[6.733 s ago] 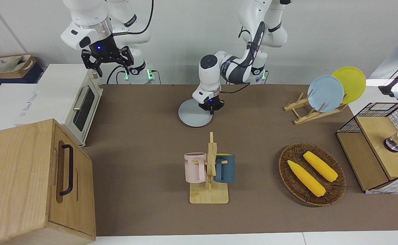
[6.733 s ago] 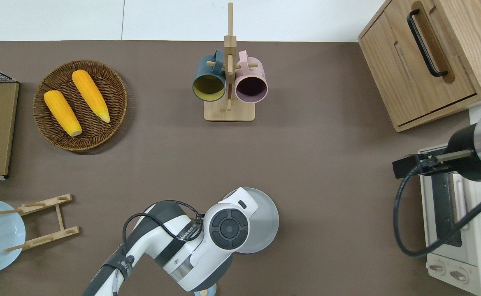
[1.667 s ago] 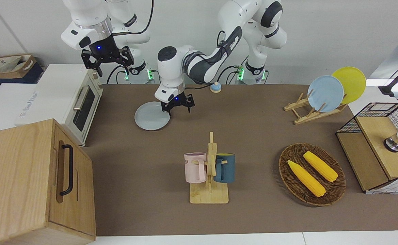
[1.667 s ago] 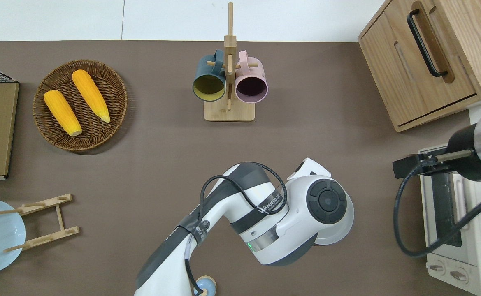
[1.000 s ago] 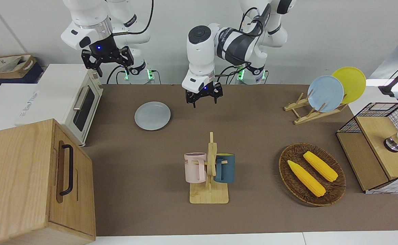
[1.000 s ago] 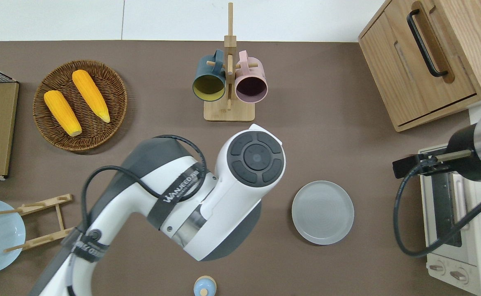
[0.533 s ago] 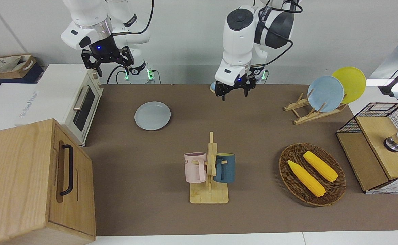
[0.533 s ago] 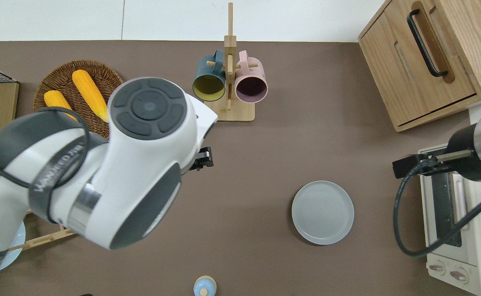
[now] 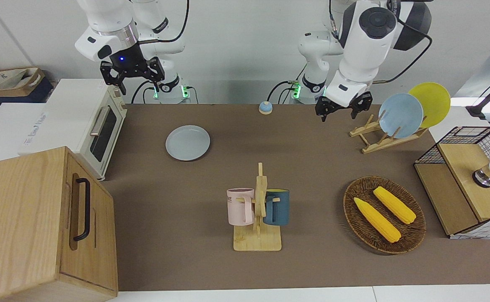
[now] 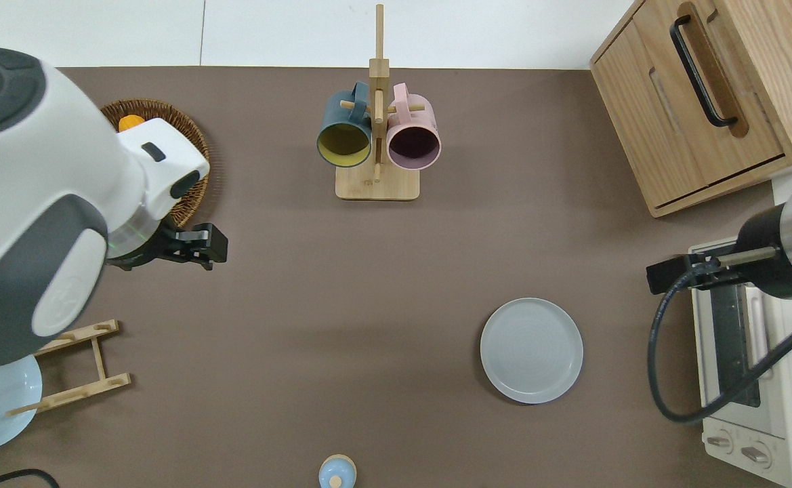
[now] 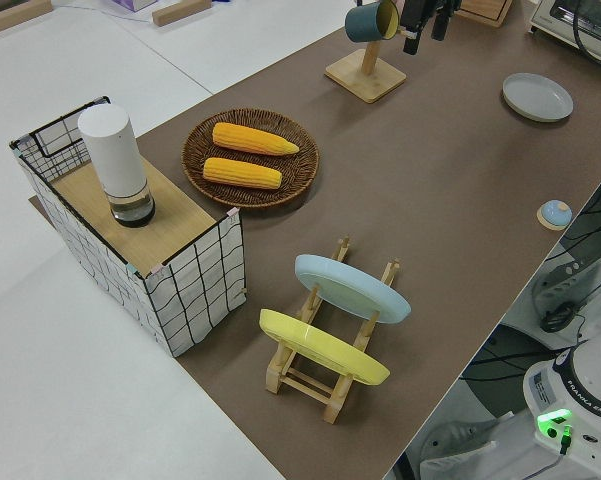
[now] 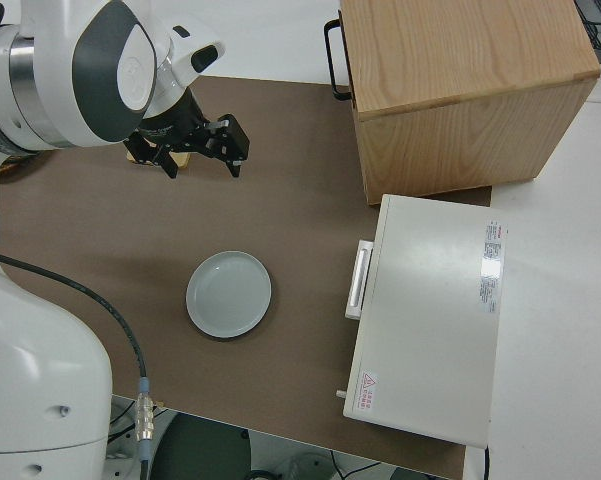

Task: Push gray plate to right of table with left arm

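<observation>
The gray plate (image 9: 187, 142) (image 10: 531, 350) (image 11: 537, 96) (image 12: 229, 294) lies flat on the brown table (image 9: 312, 167), toward the right arm's end and close to the toaster oven (image 9: 98, 126). Nothing touches it. My left gripper (image 9: 341, 112) (image 10: 179, 251) (image 11: 426, 30) (image 12: 200, 150) hangs high in the air at the left arm's end, open and empty. The overhead view puts it over bare table beside the wicker basket (image 10: 192, 156). My right gripper (image 9: 131, 77) is parked, open.
A mug rack (image 9: 258, 209) with two mugs stands mid-table. The wicker basket holds corn cobs (image 9: 384, 214). A plate rack (image 9: 385, 136) carries a blue and a yellow plate. A wooden cabinet (image 9: 39, 222), a wire crate (image 9: 462, 176) and a small blue bell (image 9: 264, 108) are also here.
The left gripper slid the gray plate toward the right arm's end, came off it, rose and swung back to its own end. The plate has lain still for the last second.
</observation>
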Available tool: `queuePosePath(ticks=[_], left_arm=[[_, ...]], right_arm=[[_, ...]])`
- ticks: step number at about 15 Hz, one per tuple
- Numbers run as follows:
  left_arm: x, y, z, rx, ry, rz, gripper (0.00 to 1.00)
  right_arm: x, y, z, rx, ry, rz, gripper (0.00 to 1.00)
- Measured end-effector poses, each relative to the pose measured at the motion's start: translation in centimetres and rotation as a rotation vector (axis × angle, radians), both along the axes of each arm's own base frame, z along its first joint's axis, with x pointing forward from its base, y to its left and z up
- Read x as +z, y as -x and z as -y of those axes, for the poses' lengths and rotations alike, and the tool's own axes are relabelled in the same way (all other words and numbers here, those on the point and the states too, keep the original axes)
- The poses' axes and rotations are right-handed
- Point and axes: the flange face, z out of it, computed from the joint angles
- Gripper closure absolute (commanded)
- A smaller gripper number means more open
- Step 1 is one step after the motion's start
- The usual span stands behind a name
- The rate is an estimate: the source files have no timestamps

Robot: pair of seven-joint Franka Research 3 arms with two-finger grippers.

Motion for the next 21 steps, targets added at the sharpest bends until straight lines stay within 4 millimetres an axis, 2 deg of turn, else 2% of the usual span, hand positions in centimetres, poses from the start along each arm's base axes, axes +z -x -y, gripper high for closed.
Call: queuePosePath(ticks=[4,7,9,21], left_arm=[[0.7,-0.6,-5.5,-0.044,0.019,-0.016,0.01],[0.8,-0.9,-8.9,-0.057,0.058,-0.026,0.00],[0.7,-1.0,-10.3,-0.048,0.079,-0.028,0.00],[0.9,-1.7,-10.1,-0.125,0.144,0.020,0.00]], right_arm=[[0.0,0.0,0.0,0.000,0.000,0.000,0.017],[0.0,0.0,0.0,0.000,0.000,0.000,0.017],[0.0,0.0,0.0,0.000,0.000,0.000,0.017],[0.0,0.0,0.0,0.000,0.000,0.000,0.017]])
